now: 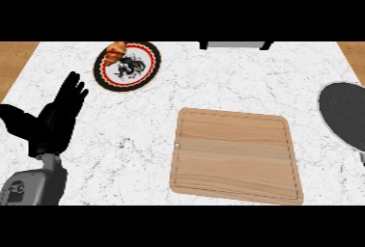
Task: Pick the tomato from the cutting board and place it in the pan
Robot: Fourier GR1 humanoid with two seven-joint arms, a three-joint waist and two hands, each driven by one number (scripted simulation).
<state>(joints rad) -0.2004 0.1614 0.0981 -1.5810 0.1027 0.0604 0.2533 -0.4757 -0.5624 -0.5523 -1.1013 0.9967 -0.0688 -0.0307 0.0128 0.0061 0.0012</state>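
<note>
So here's what we've got: the cutting board (pixel 236 154) sits a bit toward four o'clock from the middle of the marble bench (pixel 214 77), and its top is bare. No tomato on it, and we can't spot one anywhere else either. The pan (pixel 344 118) pokes in at three o'clock, cut off by the edge, and the part of its dark inside that we can see has nothing in it, though the tomato might be sitting in the hidden part for all we can tell.

Only the left robot hand (pixel 57 116) shows, over at nine o'clock, released with fingers straight and pointing up toward twelve, holding nothing and just resting. The right one isn't in the shot at all.

The relation that matters: the pan is off at three o'clock from the board, well apart from the left robot hand with the whole board in between, so we'd guess the right arm is the nearer one for anything at the pan.

Up at eleven o'clock there's a black-rimmed plate (pixel 128 66) with a croissant (pixel 115 52) on its upper left rim.
</note>
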